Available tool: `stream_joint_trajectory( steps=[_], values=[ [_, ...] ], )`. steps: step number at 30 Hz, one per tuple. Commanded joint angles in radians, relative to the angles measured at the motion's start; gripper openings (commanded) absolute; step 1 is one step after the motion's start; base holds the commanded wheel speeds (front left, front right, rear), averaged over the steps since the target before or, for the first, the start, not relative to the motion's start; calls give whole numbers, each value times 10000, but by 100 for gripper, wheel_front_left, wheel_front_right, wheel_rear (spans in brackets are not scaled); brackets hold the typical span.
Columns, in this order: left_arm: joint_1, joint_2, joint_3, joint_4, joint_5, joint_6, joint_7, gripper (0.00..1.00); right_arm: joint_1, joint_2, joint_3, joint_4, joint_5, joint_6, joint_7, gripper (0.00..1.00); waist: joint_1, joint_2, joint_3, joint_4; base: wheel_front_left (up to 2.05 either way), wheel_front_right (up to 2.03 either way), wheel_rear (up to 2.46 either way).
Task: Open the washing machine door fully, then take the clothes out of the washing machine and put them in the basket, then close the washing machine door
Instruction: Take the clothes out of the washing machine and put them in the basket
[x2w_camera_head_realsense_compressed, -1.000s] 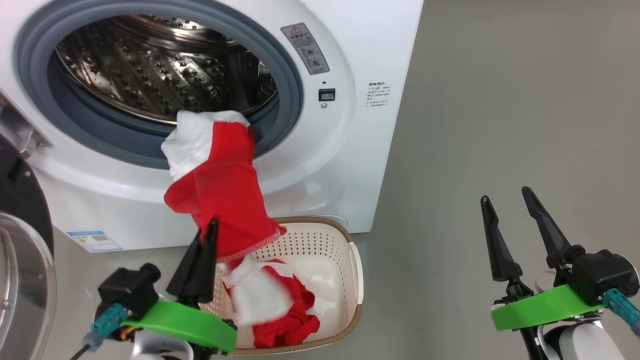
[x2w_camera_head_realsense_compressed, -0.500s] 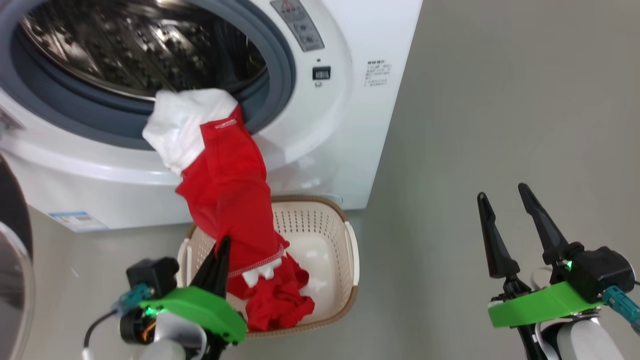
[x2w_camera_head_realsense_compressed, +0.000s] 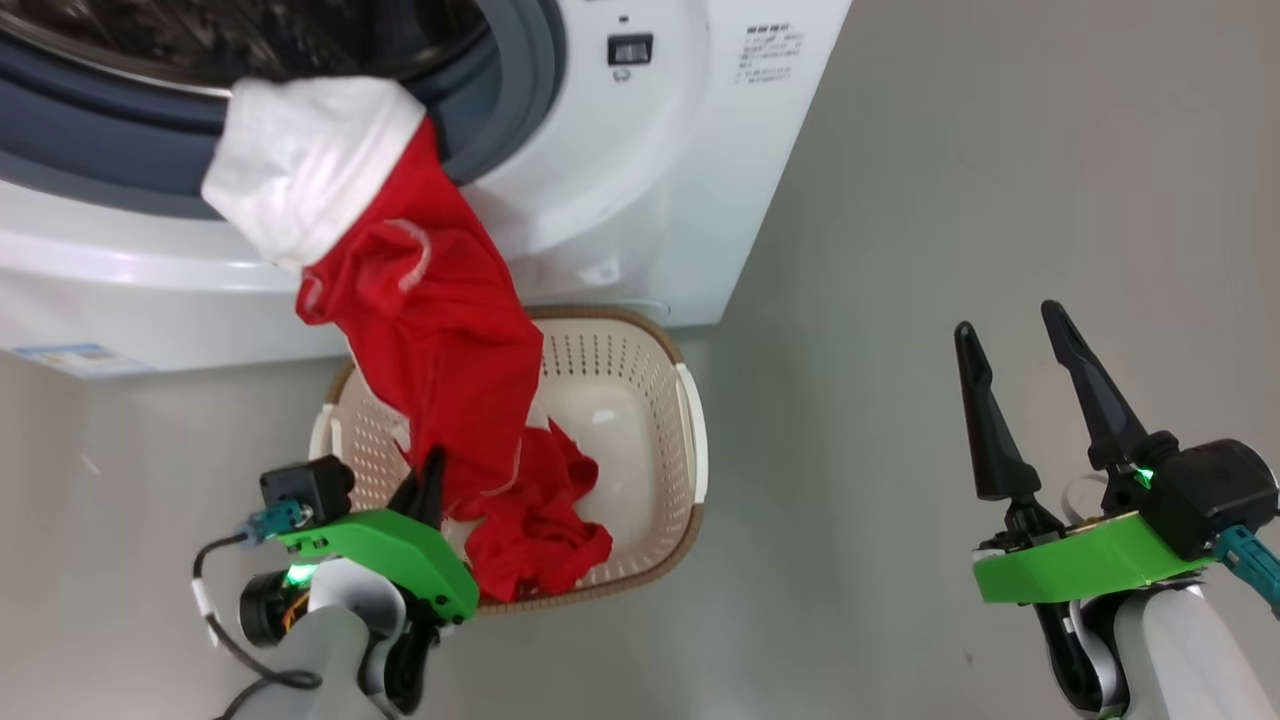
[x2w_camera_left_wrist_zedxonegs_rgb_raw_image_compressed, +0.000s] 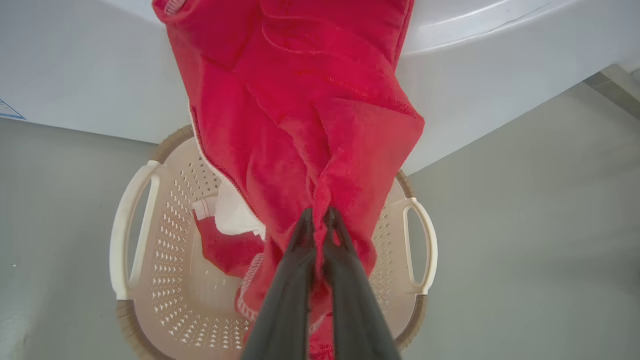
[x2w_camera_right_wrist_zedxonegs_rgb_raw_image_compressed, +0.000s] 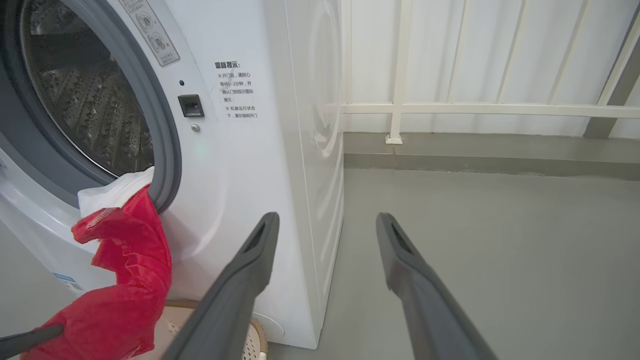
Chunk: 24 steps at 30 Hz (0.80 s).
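Head view | my left hand (x2w_camera_head_realsense_compressed: 432, 475) clamps the clothes (x2w_camera_head_realsense_compressed: 440, 340), which trail from washing machine (x2w_camera_head_realsense_compressed: 640, 180) mouth, upper left, into basket (x2w_camera_head_realsense_compressed: 690, 440), centre | right hand (x2w_camera_head_realsense_compressed: 1007, 320) wide, empty, lower right | remaining, I judge: release clothes, close door

Soft red clothes (x2w_camera_left_wrist_zedxonegs_rgb_raw_image_compressed: 310, 125) here, fleecy matt cloth with a smoother white band. Now the washer (x2w_camera_head_realsense_compressed: 640, 180), a glossy white shell catching reflections. Its drum (x2w_camera_right_wrist_zedxonegs_rgb_raw_image_compressed: 85, 100) is shiny dimpled steel, the gasket (x2w_camera_right_wrist_zedxonegs_rgb_raw_image_compressed: 162, 130) dull grey rubber. The basket (x2w_camera_head_realsense_compressed: 640, 370) is matt cream plastic, punched with holes, with a brown woven-look rim. The floor (x2w_camera_head_realsense_compressed: 950, 200) is smooth, matt grey.
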Motion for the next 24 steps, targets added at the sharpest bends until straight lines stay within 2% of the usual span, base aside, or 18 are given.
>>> stream_joint_trajectory(
  steps=[1,11,24],
  values=[
    [-154,165,204,17,-71,-66,-123,0,-164,-62,235,-285,-162,35,-63,100,0,-1,334,-75,0,0,0],
    [-856,138,-480,2247,-990,-377,-30,0,-331,-62,257,-376,-137,35,-63,100,0,-1,909,-159,0,0,0],
    [-1407,136,-1619,3247,-1967,-180,274,0,-900,-62,535,-417,-91,35,-63,100,0,-1,1970,-176,0,0,0]
  ],
)
